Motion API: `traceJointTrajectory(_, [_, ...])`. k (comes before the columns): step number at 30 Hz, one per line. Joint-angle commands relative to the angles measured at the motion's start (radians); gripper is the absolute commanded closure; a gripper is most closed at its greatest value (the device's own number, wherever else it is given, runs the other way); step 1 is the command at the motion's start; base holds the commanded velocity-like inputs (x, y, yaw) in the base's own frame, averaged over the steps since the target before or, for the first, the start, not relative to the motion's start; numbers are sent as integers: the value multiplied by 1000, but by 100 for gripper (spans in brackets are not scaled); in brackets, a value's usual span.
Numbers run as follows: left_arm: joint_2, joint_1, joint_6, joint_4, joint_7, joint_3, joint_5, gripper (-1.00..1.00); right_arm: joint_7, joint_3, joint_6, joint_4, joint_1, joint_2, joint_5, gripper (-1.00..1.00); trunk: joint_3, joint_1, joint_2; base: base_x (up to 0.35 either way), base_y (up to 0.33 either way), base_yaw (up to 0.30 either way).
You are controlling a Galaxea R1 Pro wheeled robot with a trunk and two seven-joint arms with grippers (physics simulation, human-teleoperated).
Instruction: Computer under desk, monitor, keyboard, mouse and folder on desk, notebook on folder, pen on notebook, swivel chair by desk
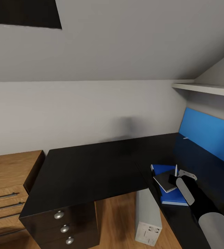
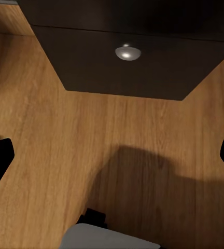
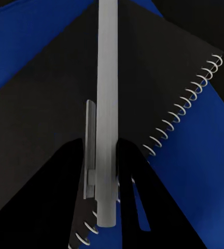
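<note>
The blue folder (image 1: 172,197) lies on the right wing of the glossy black desk (image 1: 91,169). The dark-covered, spiral-bound notebook (image 1: 164,180) rests on top of it. My right gripper (image 1: 174,178) hovers just above the notebook, shut on the white-silver pen (image 1: 176,170), which is held roughly level. The right wrist view looks down past the pen (image 3: 107,104) between my gripper (image 3: 106,174) onto the notebook (image 3: 153,72) and folder (image 3: 195,161). The grey computer (image 1: 148,218) stands on the floor under the desk. My left gripper (image 2: 112,155) is open over the floor. Monitor, keyboard, mouse and swivel chair are out of view.
The desk's drawer unit (image 1: 65,224) with round silver knobs (image 2: 127,52) is at the front left. A light-wood cabinet (image 1: 8,186) stands left of it. A blue panel (image 1: 208,133) lines the wall behind the desk's right wing, under a white shelf (image 1: 205,89).
</note>
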State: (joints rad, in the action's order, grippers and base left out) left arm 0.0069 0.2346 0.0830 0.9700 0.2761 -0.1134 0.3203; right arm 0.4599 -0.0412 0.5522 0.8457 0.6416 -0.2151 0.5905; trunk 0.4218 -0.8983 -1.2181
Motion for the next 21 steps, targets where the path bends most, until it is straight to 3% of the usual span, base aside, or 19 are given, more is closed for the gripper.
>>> traceJointTrajectory(1, [1,0,4,1,6,-4,10,-100,10,-4,2,1,1,-1,9,100,1,0,-1,0,0,0])
traceJointTrajectory(10, [1,0,4,1,5,-4,10,-100,5,-12,3,2,0,0,11,100,1,0,-1,0,0,0])
traceJointTrajectory(14, [1,0,4,1,6,-4,10,-100,4,-49,3,4,0,0,11,100,1,0,-1,0,0,0])
traceJointTrajectory(21, [1,0,4,1,5,-3,10,-100,5,-65,3,4,0,1,11,100,1,0,-1,0,0,0])
